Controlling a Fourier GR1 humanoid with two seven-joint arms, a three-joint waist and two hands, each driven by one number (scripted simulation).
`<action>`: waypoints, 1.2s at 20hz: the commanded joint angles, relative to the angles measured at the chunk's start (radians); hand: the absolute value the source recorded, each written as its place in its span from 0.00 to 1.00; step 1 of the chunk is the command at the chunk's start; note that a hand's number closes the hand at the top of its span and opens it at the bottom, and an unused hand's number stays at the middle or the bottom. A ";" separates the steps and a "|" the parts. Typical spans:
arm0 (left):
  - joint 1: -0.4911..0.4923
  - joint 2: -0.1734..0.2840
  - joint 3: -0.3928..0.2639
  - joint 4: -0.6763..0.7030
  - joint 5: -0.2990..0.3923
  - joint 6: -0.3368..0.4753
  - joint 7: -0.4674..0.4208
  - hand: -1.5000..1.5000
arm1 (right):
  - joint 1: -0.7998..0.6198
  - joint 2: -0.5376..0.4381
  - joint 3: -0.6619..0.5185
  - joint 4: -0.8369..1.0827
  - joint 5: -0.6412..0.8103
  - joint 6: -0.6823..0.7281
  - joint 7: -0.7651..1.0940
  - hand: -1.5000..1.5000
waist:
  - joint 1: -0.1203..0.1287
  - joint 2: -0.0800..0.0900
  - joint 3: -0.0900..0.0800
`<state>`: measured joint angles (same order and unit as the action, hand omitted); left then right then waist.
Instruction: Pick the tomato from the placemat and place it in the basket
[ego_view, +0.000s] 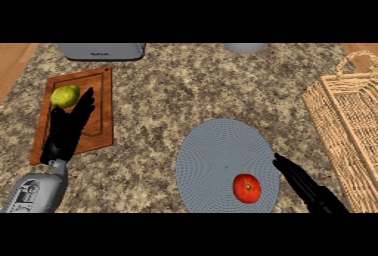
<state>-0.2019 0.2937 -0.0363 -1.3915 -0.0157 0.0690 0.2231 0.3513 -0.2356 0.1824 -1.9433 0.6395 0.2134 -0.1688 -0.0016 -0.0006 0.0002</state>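
- My right hand (306, 186): low beside the tomato (246, 188) on the placemat (218, 150), fingers straight, open, holding nothing.
- My left hand (68, 127): resting open over the cutting board (100, 85).

Robot body: two black hands, one grey forearm visible.

Left hand (68, 131) is matte black throughout, with long slender fingers (85, 102) tapering to narrow tips. Its wrist joins a light grey forearm (35, 195) of rounded, boxy casing, with darker recessed outlines on the shell and a short grey cuff. Right hand (306, 187) is the same plain black, unmarked.
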 joint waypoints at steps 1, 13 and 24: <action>0.092 -0.042 -0.031 -0.111 -0.037 0.026 0.026 0.50 | -0.118 0.018 -0.034 0.120 0.014 -0.007 -0.007 0.00 | 0.006 0.000 0.000; 0.021 -0.042 0.076 -0.051 -0.048 -0.084 0.032 0.50 | -0.104 0.098 0.062 0.128 0.103 -0.046 0.022 0.00 | 0.000 0.000 0.000; -0.008 -0.087 0.073 -0.047 -0.101 -0.073 0.056 0.50 | -0.181 0.117 0.058 0.278 0.122 -0.048 0.032 0.00 | 0.001 0.000 0.000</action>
<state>-0.2145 0.2230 0.0499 -1.3926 -0.1003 -0.0008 0.2360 0.2161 -0.1241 0.2591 -1.7395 0.7613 0.1710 -0.1261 -0.0017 -0.0004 0.0000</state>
